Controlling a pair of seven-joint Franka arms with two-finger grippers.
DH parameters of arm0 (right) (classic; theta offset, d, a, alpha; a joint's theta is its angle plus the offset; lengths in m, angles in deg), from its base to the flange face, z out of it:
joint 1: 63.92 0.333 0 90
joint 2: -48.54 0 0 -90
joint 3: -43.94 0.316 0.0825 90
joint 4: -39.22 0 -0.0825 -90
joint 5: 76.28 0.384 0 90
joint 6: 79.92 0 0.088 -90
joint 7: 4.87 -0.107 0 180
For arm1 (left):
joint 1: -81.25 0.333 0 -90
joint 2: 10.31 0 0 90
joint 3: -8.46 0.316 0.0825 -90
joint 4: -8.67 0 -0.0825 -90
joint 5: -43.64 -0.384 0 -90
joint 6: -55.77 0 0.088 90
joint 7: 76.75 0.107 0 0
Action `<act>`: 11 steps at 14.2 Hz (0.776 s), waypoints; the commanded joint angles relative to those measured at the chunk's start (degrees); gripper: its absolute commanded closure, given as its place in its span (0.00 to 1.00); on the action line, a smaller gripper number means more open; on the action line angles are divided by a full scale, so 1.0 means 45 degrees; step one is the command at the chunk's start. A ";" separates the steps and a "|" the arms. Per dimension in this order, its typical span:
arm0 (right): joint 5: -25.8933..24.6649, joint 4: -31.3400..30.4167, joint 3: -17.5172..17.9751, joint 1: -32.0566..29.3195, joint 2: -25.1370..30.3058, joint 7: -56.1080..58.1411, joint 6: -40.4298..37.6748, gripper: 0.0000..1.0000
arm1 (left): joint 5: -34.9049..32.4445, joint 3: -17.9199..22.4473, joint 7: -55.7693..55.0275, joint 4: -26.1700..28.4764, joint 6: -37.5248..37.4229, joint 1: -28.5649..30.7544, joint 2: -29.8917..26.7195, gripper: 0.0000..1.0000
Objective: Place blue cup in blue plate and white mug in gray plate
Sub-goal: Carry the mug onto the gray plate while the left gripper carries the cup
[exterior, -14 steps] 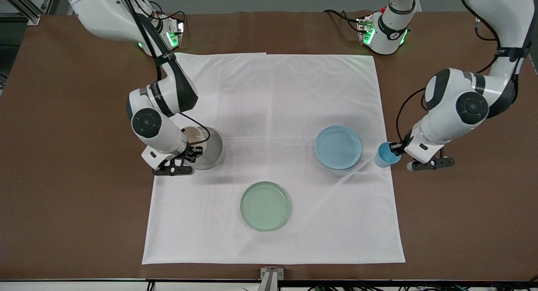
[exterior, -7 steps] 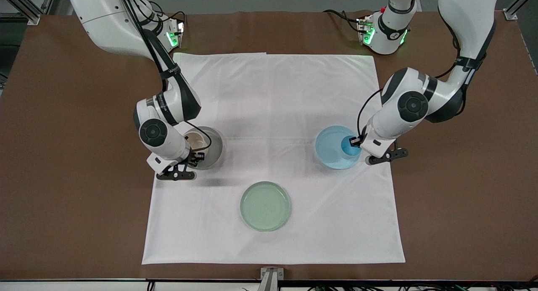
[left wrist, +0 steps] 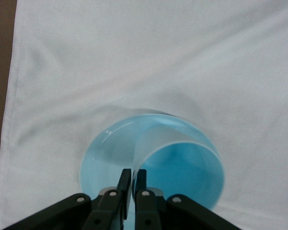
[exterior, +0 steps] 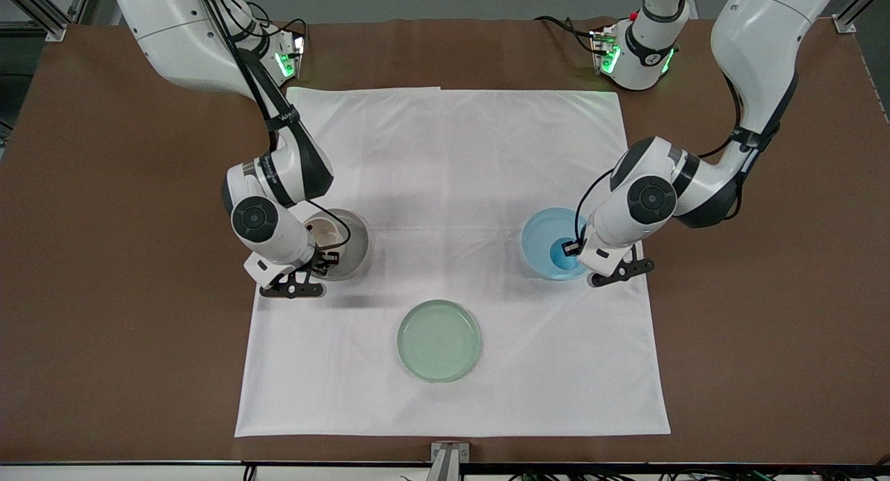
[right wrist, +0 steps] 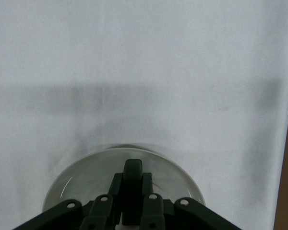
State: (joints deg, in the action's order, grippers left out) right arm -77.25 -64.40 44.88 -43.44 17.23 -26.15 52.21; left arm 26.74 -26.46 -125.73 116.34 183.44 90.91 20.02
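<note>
Both glossy white Franka arms, right arm (exterior: 274, 182) and left arm (exterior: 657, 189), have dark grey joint caps, black bands and thin black cables. Green lights glow at their bases. Black fingers (left wrist: 126, 184) carry small silver screws.

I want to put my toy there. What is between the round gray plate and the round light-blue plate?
Nothing but white cloth: the front view shows a bare stretch between the round gray plate and the round light-blue plate.

A brown table (exterior: 104, 258) is covered at its middle by a white cloth (exterior: 452, 161), lightly creased. A pale green plate (exterior: 439, 340) is set on the cloth, and what may be a metal frame (exterior: 42, 12) is seen at the table's corner.
</note>
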 commanded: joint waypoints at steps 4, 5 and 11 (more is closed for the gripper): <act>0.0041 0.0174 0.0044 0.0039 -0.0191 -0.0076 0.0053 0.85 | -0.0328 0.0006 -0.0248 -0.0489 -0.0205 0.0079 0.0018 0.00; 0.0041 0.0174 0.0044 0.0058 -0.0172 -0.0095 -0.0025 0.50 | -0.0309 -0.0014 -0.0209 -0.0587 -0.0399 0.0100 -0.0176 0.00; -0.0017 0.0058 -0.0073 -0.0505 0.2788 0.0139 -0.4136 0.00 | -0.0328 -0.0014 0.1735 -0.4566 -0.4713 -0.0018 -0.0295 0.00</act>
State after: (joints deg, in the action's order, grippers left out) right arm -77.28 -61.59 44.41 -43.65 20.91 -26.08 40.77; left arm 26.55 -26.59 -122.55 101.66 167.87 90.99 18.97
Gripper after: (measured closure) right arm 0.264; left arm 0.000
